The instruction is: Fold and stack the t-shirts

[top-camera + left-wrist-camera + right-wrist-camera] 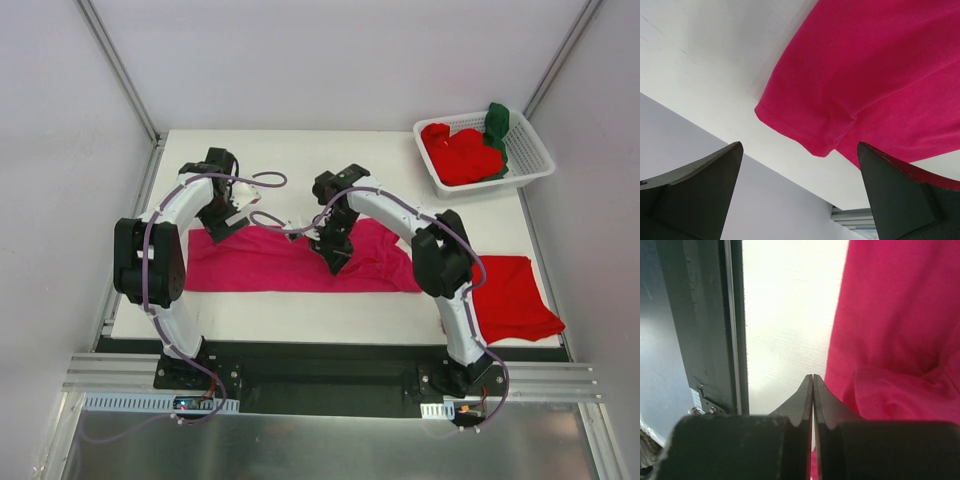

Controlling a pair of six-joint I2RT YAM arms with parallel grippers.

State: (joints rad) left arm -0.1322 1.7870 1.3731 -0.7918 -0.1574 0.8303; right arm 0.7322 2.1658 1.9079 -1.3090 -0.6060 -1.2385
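A magenta-pink t-shirt (pixel 270 260) lies spread in a long band across the table's middle. My left gripper (pixel 216 231) hangs open over its far left corner; in the left wrist view (pixel 800 195) the wide-apart jaws frame a sleeve hem of the magenta shirt (pixel 860 75), with nothing between them. My right gripper (pixel 333 264) is shut with nothing in it and points down at the shirt's near edge; the right wrist view (pixel 812 379) shows the fingertips pressed together beside the magenta cloth (pixel 895 340). A folded red t-shirt (pixel 510 295) lies at the near right.
A white slotted basket (pixel 532 150) at the far right corner holds crumpled red t-shirts (pixel 460 155) and a dark green one (pixel 497 125). Grey walls close in both sides. The black table rail (pixel 705 325) runs along the near edge.
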